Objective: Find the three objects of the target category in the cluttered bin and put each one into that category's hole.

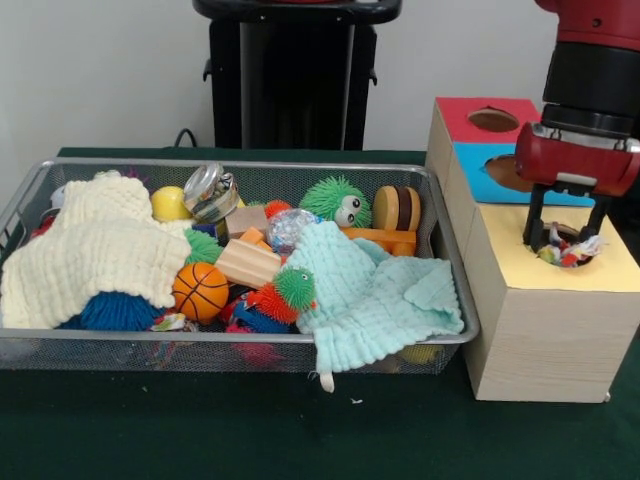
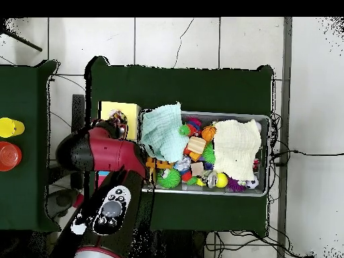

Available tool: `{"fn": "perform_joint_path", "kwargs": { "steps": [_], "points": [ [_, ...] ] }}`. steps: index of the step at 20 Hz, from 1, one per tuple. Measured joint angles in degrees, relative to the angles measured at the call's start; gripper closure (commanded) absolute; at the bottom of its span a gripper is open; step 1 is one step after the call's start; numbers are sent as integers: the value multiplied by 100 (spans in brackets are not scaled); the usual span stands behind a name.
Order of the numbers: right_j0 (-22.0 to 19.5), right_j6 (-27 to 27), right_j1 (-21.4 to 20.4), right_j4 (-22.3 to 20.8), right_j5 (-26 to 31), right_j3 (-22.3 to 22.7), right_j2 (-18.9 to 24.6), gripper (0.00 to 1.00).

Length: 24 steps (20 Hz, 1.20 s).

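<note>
- Front view: the end effector (image 1: 567, 245) stands over the yellow-topped section of the wooden sorting box (image 1: 540, 320). Its two dark fingers (image 1: 535, 222) are spread to either side of a small multicoloured object (image 1: 570, 250) that sits at the mouth of the yellow hole (image 1: 575, 240).
- Whether the fingers touch that object cannot be told from here. Judgement: this is the release step, with the object positioned above the hole so that it drops in.
- The red hole (image 1: 493, 119) and blue hole (image 1: 510, 172) lie farther back on the same box and appear unoccupied.
- The wire bin (image 1: 240, 350) sits just beside the box on the green bench (image 1: 200, 430). A cream cloth (image 1: 95, 250) and a mint cloth (image 1: 375, 290) cover much of its contents, which probably explains why searching is required. A small basketball (image 1: 200, 291), a green fuzzy creature (image 1: 337, 201) and a wooden block (image 1: 247, 264) are exposed.
- Overhead view: the red arm (image 2: 101, 158) hides most of the box, leaving only the yellow top (image 2: 115, 109) and the object (image 2: 119, 121) at its edge.
- This view confirms the box-beside-bin layout but not the finger spread. It alone shows two cups (image 2: 9, 141) on a separate bench.
</note>
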Motion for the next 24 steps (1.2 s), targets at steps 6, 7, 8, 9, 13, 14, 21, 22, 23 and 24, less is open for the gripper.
{"fn": "perform_joint_path", "kwargs": {
  "steps": [6,7,8,9,13,14,21,22,23,24],
  "points": [
    [-65,-1,-123,-3,772,-192,-11,0],
    [-75,-1,-137,-3,845,-206,-15,0],
    [-95,-1,-164,-2,984,-230,-13,0],
    [-97,-1,-169,-3,1008,-236,-14,0],
    [-100,-1,-180,-6,1045,-241,-14,0],
    [-101,-1,-180,-6,1045,-241,-14,0],
    [-112,-1,-219,-126,1049,-247,-26,100],
    [-118,-1,-240,-152,1046,-247,-34,100],
    [-131,-1,-275,-198,1047,-251,-46,100],
    [-141,-1,-300,-225,1058,-253,-57,100]
  ]
}}
